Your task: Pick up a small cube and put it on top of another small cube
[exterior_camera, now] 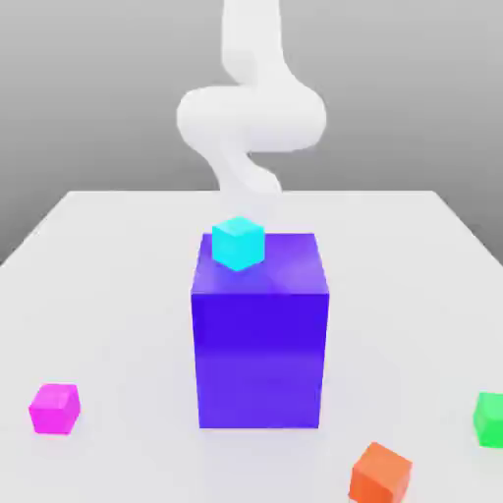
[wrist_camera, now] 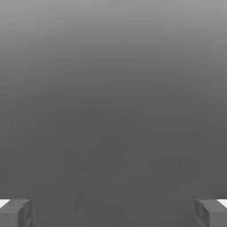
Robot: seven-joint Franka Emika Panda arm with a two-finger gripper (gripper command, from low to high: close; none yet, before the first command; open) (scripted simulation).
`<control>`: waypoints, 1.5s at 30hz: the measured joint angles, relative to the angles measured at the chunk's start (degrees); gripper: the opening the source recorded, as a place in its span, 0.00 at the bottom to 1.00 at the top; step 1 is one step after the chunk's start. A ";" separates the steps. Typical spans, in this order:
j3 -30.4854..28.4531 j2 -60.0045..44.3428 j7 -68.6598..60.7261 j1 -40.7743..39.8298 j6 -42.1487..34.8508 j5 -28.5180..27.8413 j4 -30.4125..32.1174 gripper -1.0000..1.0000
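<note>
The small magenta-pink cube [exterior_camera: 54, 409] lies on the white table [exterior_camera: 118, 295], near the front at the exterior view's left. A cyan cube [exterior_camera: 239, 243] sits on top of the big blue-violet block [exterior_camera: 260, 334] at the table's middle. My white arm [exterior_camera: 251, 118] rises behind that block, at the far side of the table. In the hand view my gripper [wrist_camera: 113, 213] is open. Its grey fingertips [wrist_camera: 17, 213] stand far apart with nothing between them, and plain grey lies beyond.
An orange cube [exterior_camera: 379, 474] lies at the front, right of the big block. A green cube [exterior_camera: 489, 419] sits at the right edge of the exterior view. The tall block stands between the arm and the front cubes.
</note>
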State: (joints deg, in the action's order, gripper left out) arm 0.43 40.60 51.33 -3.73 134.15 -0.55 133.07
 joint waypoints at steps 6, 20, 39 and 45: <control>0.44 -12.83 13.64 -8.58 5.80 -1.60 3.16 0.50; -4.62 -41.89 42.19 -23.67 19.01 -1.91 10.34 0.50; -3.99 -62.13 47.06 -28.23 31.54 5.90 11.08 0.00; -3.00 -53.44 46.45 -25.86 23.99 2.85 11.95 0.00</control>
State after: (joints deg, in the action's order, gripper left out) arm -2.57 -12.84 97.79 -29.59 158.14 2.30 145.03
